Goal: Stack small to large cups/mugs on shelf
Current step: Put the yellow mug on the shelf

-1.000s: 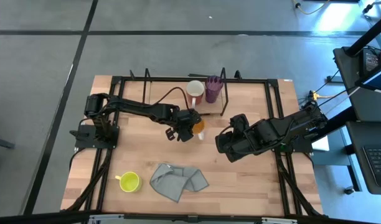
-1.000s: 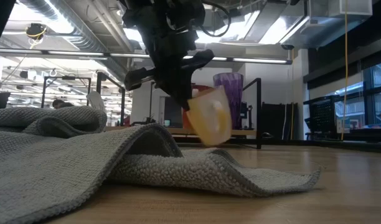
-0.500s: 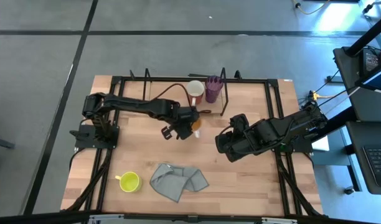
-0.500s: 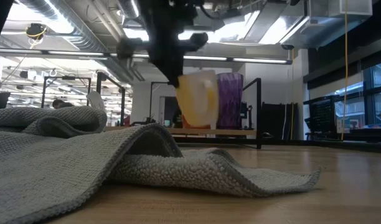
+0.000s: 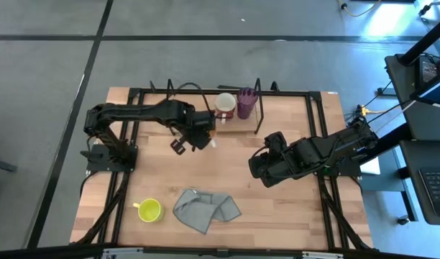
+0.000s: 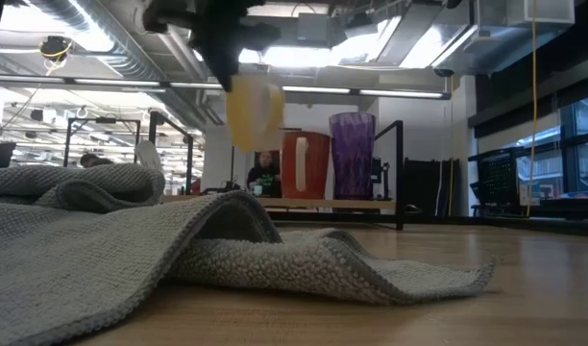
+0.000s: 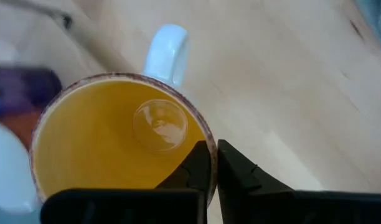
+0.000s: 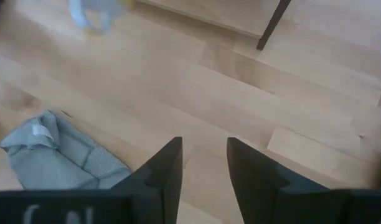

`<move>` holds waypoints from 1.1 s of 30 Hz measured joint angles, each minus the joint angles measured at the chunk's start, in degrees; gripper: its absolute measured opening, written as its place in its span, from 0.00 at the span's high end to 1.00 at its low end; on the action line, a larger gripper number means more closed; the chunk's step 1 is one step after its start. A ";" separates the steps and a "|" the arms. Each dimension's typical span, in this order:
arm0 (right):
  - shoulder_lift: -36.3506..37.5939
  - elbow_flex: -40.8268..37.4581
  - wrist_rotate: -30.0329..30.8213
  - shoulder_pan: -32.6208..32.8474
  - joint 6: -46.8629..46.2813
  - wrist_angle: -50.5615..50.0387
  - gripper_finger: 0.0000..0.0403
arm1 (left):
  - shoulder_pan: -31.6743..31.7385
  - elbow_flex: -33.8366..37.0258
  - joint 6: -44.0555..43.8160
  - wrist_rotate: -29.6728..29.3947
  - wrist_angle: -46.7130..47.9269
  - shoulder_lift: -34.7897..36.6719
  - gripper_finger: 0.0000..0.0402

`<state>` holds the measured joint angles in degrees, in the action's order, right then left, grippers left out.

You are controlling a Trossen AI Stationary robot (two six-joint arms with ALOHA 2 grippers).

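Note:
My left gripper [image 5: 198,135] is shut on the orange mug [image 6: 254,111], which hangs high over the table, in front of the shelf's left half. On the shelf's wooden base [image 6: 323,204] stand the red mug with white inside [image 5: 225,103] and, beside it, the purple tumbler [image 5: 246,103]. The yellow-green mug [image 5: 149,210] stands on its base near the front left. My right gripper [image 8: 203,168] waits open over the right half of the table, with nothing between its fingers. My left gripper [image 7: 213,155] holds the orange mug by its rim [image 7: 204,138], about a quarter turn round from the white handle [image 7: 169,50]. One finger is inside the mug and one outside. The fingers come from above, pointing down. The mug hangs upright, clear of the table.
A crumpled grey cloth [image 5: 205,208] lies near the table's front middle and fills the low view's foreground [image 6: 179,250]. Black frame rails [image 5: 126,144] run along the table's left, right and far sides. Bare wood [image 5: 170,173] lies between cloth and shelf.
My left gripper has risen and gone toward the table's left and far edge, rolling as it went, still shut on the orange mug. The mug, tilted a second ago, now hangs upright and much higher.

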<state>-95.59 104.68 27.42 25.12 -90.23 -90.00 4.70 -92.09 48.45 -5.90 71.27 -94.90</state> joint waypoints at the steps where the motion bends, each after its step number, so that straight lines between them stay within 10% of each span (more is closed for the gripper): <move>1: 0.00 0.00 -0.04 0.02 0.28 -0.02 0.68 | 0.52 0.00 -0.20 0.01 1.44 0.37 0.98; 33: 0.13 0.00 -3.19 1.01 -0.18 0.07 0.68 | 21.92 10.97 12.74 5.14 -11.98 2.06 0.98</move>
<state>-95.46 104.68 24.23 26.13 -90.41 -89.93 26.62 -81.12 61.19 -0.77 59.29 -92.84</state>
